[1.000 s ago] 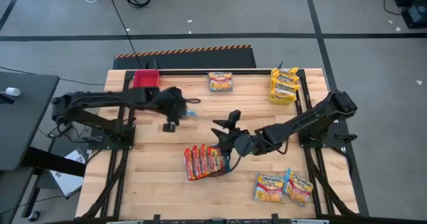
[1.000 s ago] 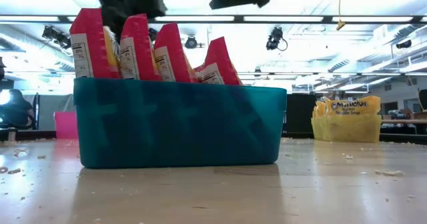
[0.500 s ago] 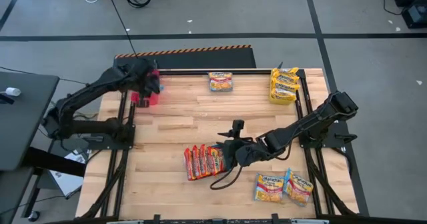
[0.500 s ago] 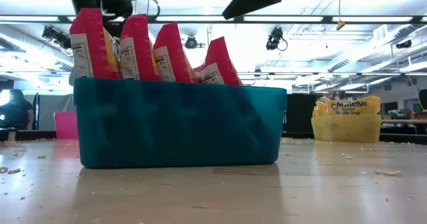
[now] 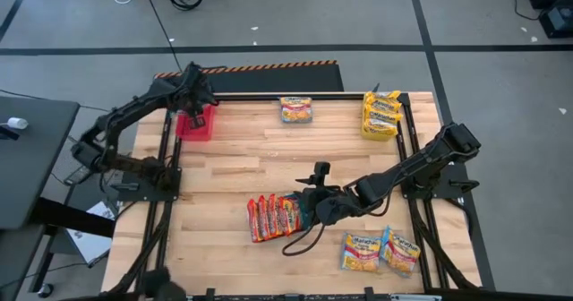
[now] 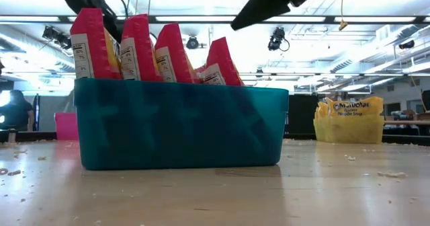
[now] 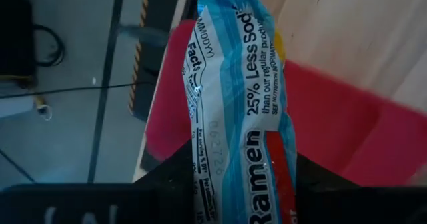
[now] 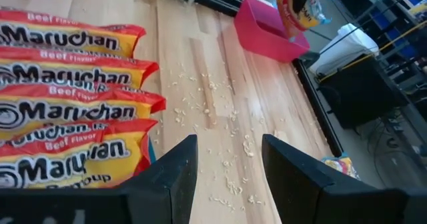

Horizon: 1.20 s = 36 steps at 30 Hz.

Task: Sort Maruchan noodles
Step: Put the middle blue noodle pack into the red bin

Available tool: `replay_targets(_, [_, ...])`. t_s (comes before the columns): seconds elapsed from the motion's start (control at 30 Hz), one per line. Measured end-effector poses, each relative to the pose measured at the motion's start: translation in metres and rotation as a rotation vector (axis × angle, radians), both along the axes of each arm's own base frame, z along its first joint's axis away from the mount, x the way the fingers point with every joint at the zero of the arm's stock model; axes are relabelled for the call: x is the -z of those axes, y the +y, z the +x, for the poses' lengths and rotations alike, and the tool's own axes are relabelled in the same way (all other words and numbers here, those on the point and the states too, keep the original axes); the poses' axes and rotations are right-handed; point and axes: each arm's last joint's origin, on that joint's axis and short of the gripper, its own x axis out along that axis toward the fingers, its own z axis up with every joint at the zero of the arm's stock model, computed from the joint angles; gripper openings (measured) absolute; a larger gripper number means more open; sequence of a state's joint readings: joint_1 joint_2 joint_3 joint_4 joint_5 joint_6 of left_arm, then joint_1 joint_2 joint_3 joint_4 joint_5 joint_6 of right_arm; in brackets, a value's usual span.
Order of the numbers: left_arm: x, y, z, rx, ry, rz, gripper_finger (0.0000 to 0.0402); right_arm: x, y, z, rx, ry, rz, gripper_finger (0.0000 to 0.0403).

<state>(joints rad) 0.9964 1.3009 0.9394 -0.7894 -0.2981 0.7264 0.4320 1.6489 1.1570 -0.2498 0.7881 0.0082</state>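
Nearest the front edge of the pale wooden table [image 5: 233, 171], two loose yellow-orange plastic ramen packets [image 5: 380, 250] are lying side by side toward the right. Just behind them, the teal plastic tub [image 6: 181, 125] is holding a row of red-orange Beef Flavor Maruchan packets [image 5: 276, 216] standing on edge. The right gripper [image 5: 309, 210] is hovering at the tub's right end, its two dark fingers [image 8: 170, 177] spread apart and grasping nothing, the packets' printed fronts lying just beside them in the right wrist view.

Farther back, a single yellow-orange packet [image 5: 296, 109] is lying flat near the table's rear edge, and a yellow plastic bin [image 5: 380, 115] at the rear right corner is carrying a stack of yellow packets.

At the rear left corner, the left gripper [image 5: 196, 91] is hanging over the red plastic bin [image 5: 196, 124], its fingers clenched on a blue-trimmed reduced-sodium ramen packet [image 7: 237, 111], which is dangling above the bin's open mouth. In the low view a seated person [image 6: 15, 111] is showing beyond the table.
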Motion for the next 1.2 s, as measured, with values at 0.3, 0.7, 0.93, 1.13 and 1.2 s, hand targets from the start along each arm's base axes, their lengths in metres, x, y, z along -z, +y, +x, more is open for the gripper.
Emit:
replay_targets(0.3, [0.026,0.015,0.017,0.163,-0.106,-0.141,0.0121,0.012,0.000,-0.006,0.018,0.018,0.015,0.0172])
replay_targets(0.7, [0.022,-0.009,0.057,0.490,-0.453,-0.304,0.0121,0.012,-0.005,-0.004,0.033,0.023,-0.025,0.0172])
replay_targets(0.93, [0.020,-0.005,0.080,0.569,-0.520,-0.176,0.0121,0.012,-0.010,-0.002,0.044,0.026,-0.023,0.0172])
replay_targets(1.13, [0.037,0.011,0.082,0.438,-0.418,-0.119,0.0121,0.012,-0.010,-0.002,0.046,0.026,-0.020,0.0172])
replay_targets(1.2, [0.043,0.014,0.078,0.345,-0.354,-0.118,0.0121,0.012,-0.010,-0.002,0.046,0.026,-0.021,0.0172])
